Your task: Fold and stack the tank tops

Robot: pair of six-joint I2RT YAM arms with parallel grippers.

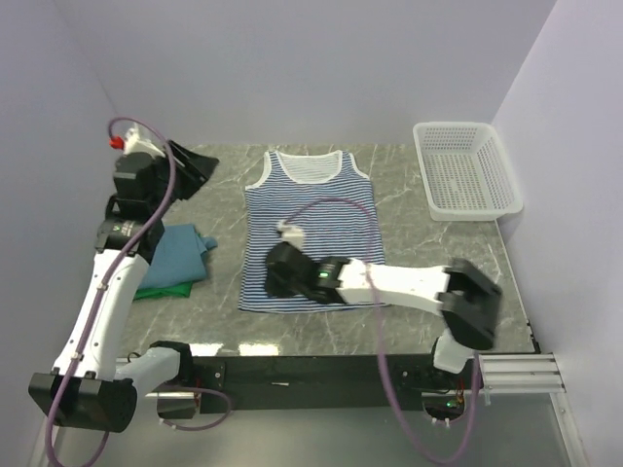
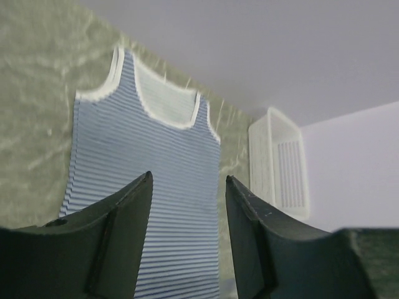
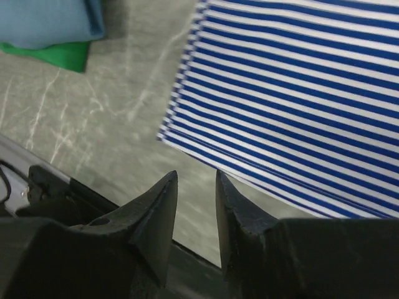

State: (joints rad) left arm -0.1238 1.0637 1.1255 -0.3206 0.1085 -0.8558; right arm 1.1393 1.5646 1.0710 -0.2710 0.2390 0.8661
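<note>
striped tank top (image 1: pixel 310 229) lies flat mid-worktop (image 1: pixel 399 195), straps far. at left, the teal tank top (image 1: pixel 180 251) sits folded on the green tank top (image 1: pixel 165 288). white basket (image 1: pixel 458 126) far right, mesh floor showing. left jaws apart, gripping nothing; right jaws apart above the striped hem's near-left corner.

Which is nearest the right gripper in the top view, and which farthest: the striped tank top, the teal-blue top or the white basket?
1. striped tank top: centre of the table; the right gripper hovers at its near left corner.
2. teal-blue top: folded at the left, lying on the green top.
3. white basket: far right corner.
</note>
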